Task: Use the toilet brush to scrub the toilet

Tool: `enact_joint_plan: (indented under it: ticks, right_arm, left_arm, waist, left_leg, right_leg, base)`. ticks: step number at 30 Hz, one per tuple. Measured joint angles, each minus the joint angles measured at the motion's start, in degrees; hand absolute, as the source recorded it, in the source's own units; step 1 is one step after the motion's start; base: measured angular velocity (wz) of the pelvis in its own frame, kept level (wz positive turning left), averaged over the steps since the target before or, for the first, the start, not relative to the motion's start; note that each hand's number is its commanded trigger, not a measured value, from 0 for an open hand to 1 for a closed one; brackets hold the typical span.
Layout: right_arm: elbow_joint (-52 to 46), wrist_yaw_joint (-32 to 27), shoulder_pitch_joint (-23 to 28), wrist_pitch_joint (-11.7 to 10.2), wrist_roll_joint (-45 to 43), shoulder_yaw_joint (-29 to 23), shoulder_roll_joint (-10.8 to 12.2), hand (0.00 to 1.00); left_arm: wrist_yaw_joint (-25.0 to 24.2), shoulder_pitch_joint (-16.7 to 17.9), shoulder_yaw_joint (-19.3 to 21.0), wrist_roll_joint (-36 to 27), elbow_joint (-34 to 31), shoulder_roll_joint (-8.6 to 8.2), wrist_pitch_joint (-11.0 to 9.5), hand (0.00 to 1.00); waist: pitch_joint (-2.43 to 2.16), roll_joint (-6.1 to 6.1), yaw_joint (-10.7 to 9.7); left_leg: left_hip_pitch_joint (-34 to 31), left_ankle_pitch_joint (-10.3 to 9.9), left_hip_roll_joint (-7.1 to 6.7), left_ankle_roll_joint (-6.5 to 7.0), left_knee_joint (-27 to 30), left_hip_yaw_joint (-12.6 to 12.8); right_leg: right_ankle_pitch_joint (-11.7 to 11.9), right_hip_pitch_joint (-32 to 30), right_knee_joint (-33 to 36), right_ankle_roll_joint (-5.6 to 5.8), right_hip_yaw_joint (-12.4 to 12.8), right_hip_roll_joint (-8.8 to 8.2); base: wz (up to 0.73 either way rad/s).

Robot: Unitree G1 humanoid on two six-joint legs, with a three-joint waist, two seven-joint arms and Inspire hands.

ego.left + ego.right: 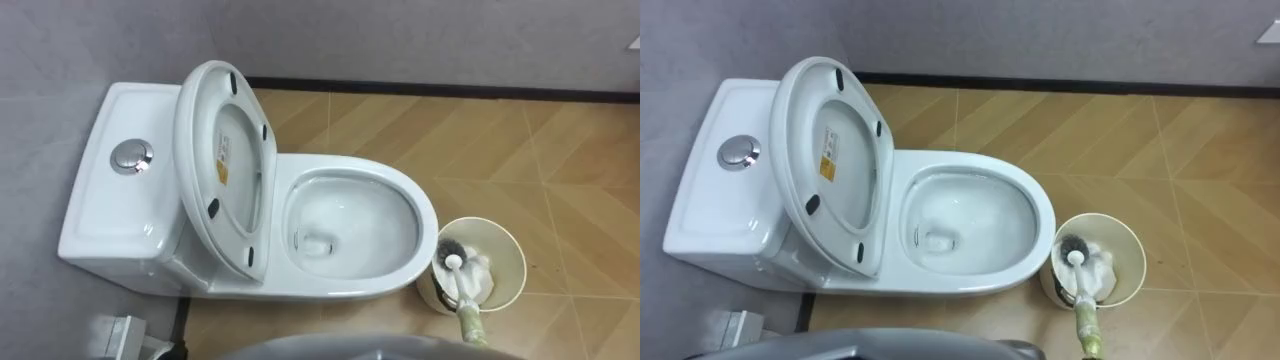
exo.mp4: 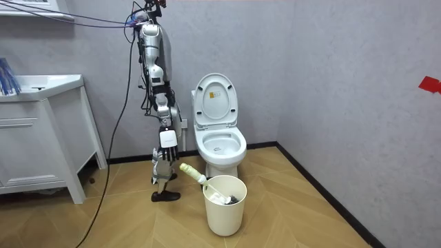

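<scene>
White ceramic toilet (image 1: 425, 215) lies side-on below you. Its cistern (image 1: 105, 200) is far left, with a chrome flush button (image 1: 132, 157) on top. Next right, the lid and seat (image 1: 225, 165) stand raised together, leaning back toward the cistern. The bowl is open, with a little water at the bottom and nothing in it.

Right again, just beside the bowl's front end, a cream bucket (image 1: 515, 270) sits on the wood-pattern floor (image 1: 560, 160). The toilet brush (image 1: 460, 290) stands in it, dark bristle head down beside a white wad (image 1: 482, 275). Its yellow-green grip leans out over the rim toward you. The brush is not yet picked up, so I judge brushing hasn't begun.

In the room view a white vanity cabinet (image 2: 41, 138) is at far left, well apart from you. You stand at the toilet's side, on the room view's left of it. What I take for your right hand (image 2: 166, 143) hangs low by your leg. The fingers are too small to read, so I can't tell if they are spread or curled.

Risks from here:
- The grip is low and off to your right, so it needs a deep bend and reach. Your balance could go.
- The bucket looks light. Come in off-line and you could tip or shove it.
- Lift the brush at a slant and the head may catch the rim or drag the wad out.
- Carrying the brush left to the bowl may drip on the floor.
- Swing too far left and the handle could hit the raised lid and drop it over the bowl.
</scene>
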Motion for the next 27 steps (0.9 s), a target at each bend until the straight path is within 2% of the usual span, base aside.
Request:
enact_joint_plan:
  ticks: [10, 13, 17, 24, 27]
  right_arm:
    - [0.09, -0.22, 0.29, 2.29, -5.68, -0.61, 0.18, 0.0]
    - [-0.05, -1.07, 0.23, 2.76, -5.65, -0.76, 0.14, 0.0]
    - [-0.38, -2.88, 0.44, 2.8, -5.47, -3.44, 0.14, 0.0]
    - [-0.57, -8.38, 0.72, 2.82, -0.29, -7.49, 0.17, 0.0]
    - [-1.83, -10.6, 1.52, 2.74, 6.22, -10.37, 0.17, 0.0]
  left_arm:
    - [-0.47, -0.09, -0.41, -0.02, 0.09, 0.06, 0.25, 0.0]
    - [-0.46, -0.02, -0.43, -0.08, 0.09, 0.05, 0.32, 0.0]
    - [-0.44, 0.06, -0.34, -0.04, -0.09, 0.07, 0.78, 0.0]
    - [-0.05, 0.07, 0.16, -0.03, -0.16, 0.07, 1.88, 0.0]
    - [-0.04, 0.42, 0.18, -0.06, -0.16, 0.07, 2.47, 0.0]
  waist:
    - [0.02, -0.06, -0.85]
    - [-0.05, 0.34, -0.91]
    - [-0.16, 1.3, -1.26]
    - [-0.26, 1.62, -1.53]
    - [-0.41, 1.34, -2.53]
  left_leg:
    - [0.96, 0.0, 0.11, 0.01, -0.04, 1.13]
    - [1.1, 0.0, 0.19, 0.01, -0.04, 1.46]
    - [1.28, 0.0, 0.21, 0.01, -0.07, 1.48]
    - [1.15, 0.0, 0.19, 0.01, -0.07, 1.44]
    - [1.08, 0.0, 0.13, 0.01, -0.07, 1.25]
  right_leg:
    - [0.0, -0.19, 0.48, 0.01, 2.03, 0.45]
    - [-0.01, -0.56, 1.06, -0.01, 2.49, 0.55]
    - [0.01, -0.86, 1.43, -0.04, 3.75, 0.62]
    - [0.01, -1.0, 1.31, -0.03, 3.93, 0.68]
    - [0.01, -0.8, 1.17, -0.03, 3.35, 0.56]
  base:
    - [-0.07]
    - [-0.1]
    - [-0.11]
    - [-0.01]
    - [0.05]
